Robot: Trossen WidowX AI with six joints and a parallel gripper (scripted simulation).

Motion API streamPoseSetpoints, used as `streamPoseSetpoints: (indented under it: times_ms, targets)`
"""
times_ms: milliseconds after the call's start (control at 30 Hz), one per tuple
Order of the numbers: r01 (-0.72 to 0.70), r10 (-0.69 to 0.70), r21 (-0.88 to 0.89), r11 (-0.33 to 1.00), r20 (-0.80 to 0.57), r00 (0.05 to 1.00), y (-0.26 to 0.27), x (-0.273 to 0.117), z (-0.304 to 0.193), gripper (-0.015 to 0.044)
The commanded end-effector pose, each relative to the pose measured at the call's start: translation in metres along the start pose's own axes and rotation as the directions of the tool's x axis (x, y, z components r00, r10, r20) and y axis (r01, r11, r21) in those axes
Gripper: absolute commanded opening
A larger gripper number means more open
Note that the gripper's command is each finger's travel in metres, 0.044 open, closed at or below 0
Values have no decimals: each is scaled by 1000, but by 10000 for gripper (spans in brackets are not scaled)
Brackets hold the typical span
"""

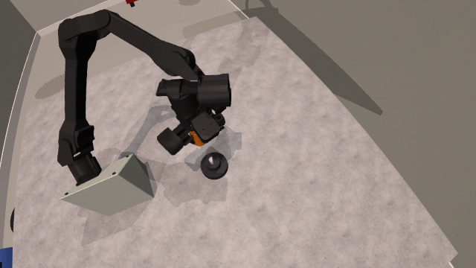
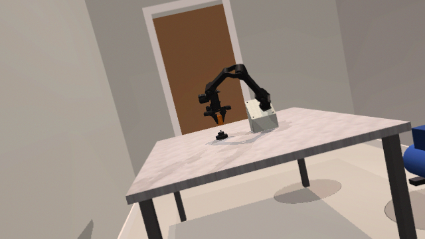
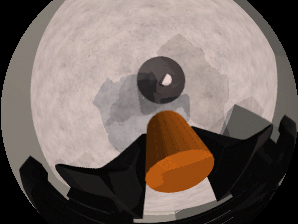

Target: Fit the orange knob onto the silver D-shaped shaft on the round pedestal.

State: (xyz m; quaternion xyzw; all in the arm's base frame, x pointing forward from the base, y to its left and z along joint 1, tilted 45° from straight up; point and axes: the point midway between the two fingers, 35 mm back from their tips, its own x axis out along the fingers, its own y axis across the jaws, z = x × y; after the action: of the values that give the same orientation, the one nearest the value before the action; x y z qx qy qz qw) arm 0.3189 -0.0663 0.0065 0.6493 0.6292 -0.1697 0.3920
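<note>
The orange knob (image 1: 197, 139) (image 2: 220, 119) (image 3: 176, 150) is held in the air between the fingers of my gripper (image 2: 220, 120) (image 3: 168, 133), which is shut on it. The knob's underside and hole are hidden. The dark round pedestal (image 1: 215, 172) (image 2: 221, 136) (image 3: 150, 94) stands on the table, below the knob. The silver shaft (image 1: 211, 160) (image 3: 166, 79) stands up from it; its flat side cannot be made out clearly. In the wrist view the pedestal shows just beyond the knob's narrow end. The knob and shaft are apart, with a gap between them in the exterior view.
The arm's pale wedge-shaped base block (image 1: 111, 193) (image 2: 263, 122) (image 3: 247, 121) stands on the table (image 1: 316, 186) (image 2: 299, 139), to one side of the pedestal. The arm reaches over from it. A blue object (image 2: 415, 159) is beyond the table's edge.
</note>
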Motion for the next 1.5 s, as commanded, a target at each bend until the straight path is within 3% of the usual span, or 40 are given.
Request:
streamPoseSetpoints:
  times_ms: [0,400,833,1467]
  targets:
    - [-7,7,-5,1000,11,1000,-2,2,15,0]
    - [-7,7,-6,1000,10,1000,-12,17,47,0]
    - [-8,8,1,1000,9,1000,-12,43,48,0]
    - [-8,8,-6,1000,9,1000,-11,42,48,0]
